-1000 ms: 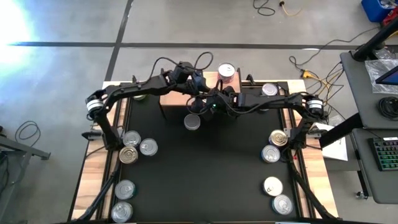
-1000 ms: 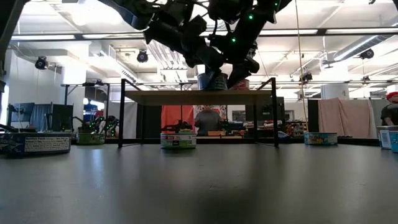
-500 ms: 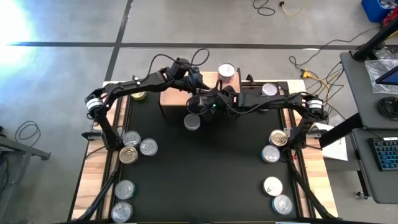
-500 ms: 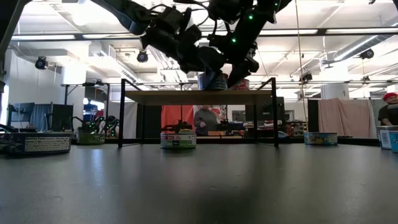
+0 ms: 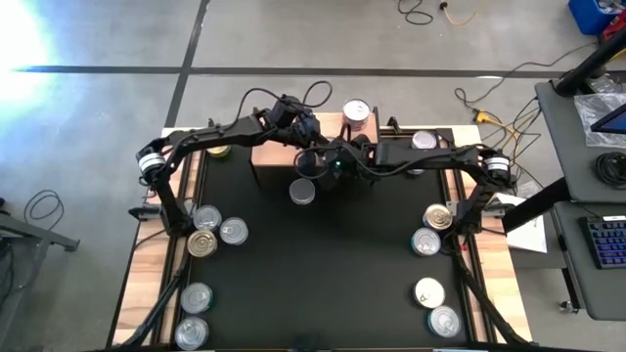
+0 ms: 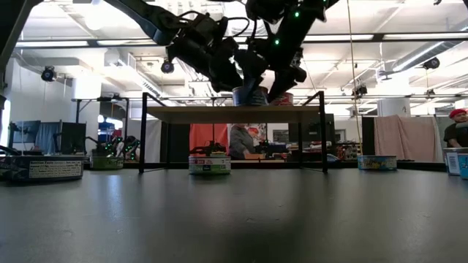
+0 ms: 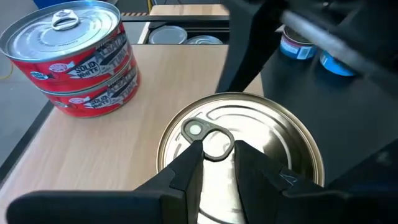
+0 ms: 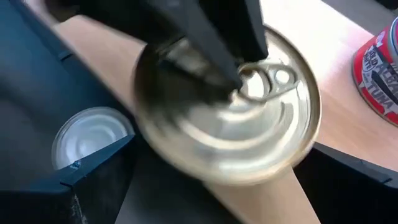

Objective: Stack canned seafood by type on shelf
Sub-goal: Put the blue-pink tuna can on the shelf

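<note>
A silver-lidded can (image 7: 280,143) (image 8: 249,137) (image 6: 248,96) stands on its base on the light-wood shelf (image 7: 93,149) (image 6: 234,113) (image 5: 269,156). My left gripper (image 7: 219,148) (image 6: 232,77) comes down onto its lid with the fingers nearly closed. My right gripper (image 8: 227,146) (image 5: 328,164) is open, with one finger on each side of the can's wall; I cannot tell whether they touch it. Two red-labelled cans (image 7: 74,62) (image 5: 356,112) stand stacked on the shelf beside it. My left gripper rests its fingertips (image 7: 193,162) on the silver can's lid at the pull ring (image 7: 214,140), coming from above and slanting down. The ring shows between the two tips; whether they pinch it I cannot tell. The can stays upright on the shelf.
One can (image 5: 303,192) (image 6: 210,163) lies on the black mat just in front of the shelf. Groups of cans sit along the mat's left side (image 5: 207,230) and right side (image 5: 430,230). More cans lie to the left and right of the shelf (image 7: 186,38) (image 5: 423,141). People show in the room beyond.
My left gripper has shifted slightly above the can on the shelf, while the can has stayed in place. My right arm is blurred in the left wrist view, so it is moving a little around the can.
</note>
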Controlling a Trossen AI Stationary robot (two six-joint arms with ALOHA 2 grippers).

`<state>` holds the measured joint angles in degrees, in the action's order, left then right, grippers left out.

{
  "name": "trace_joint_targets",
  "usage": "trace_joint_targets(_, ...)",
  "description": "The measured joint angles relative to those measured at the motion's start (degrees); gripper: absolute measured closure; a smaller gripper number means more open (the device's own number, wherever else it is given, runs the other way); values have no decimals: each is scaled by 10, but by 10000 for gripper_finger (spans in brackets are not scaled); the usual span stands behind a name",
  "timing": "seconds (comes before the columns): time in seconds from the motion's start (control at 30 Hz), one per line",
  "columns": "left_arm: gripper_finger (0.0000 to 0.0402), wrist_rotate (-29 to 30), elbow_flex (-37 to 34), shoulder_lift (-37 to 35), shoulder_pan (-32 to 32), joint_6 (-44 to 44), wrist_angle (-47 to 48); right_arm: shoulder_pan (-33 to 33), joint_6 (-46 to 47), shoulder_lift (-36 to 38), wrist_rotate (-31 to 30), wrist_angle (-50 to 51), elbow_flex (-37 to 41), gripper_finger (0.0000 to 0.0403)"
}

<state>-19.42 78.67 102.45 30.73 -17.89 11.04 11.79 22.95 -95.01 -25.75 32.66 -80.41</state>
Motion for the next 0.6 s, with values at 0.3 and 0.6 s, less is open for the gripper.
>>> trace_joint_targets(0.3, 323, 10, 2, -3, 5, 10, 3, -2, -17, 1, 69, 161, -83, 3)
trace_joint_targets(0.6, 295, 12, -2, -29, 6, 65, -1, 2, -121, 2, 68, 188, -191, 18)
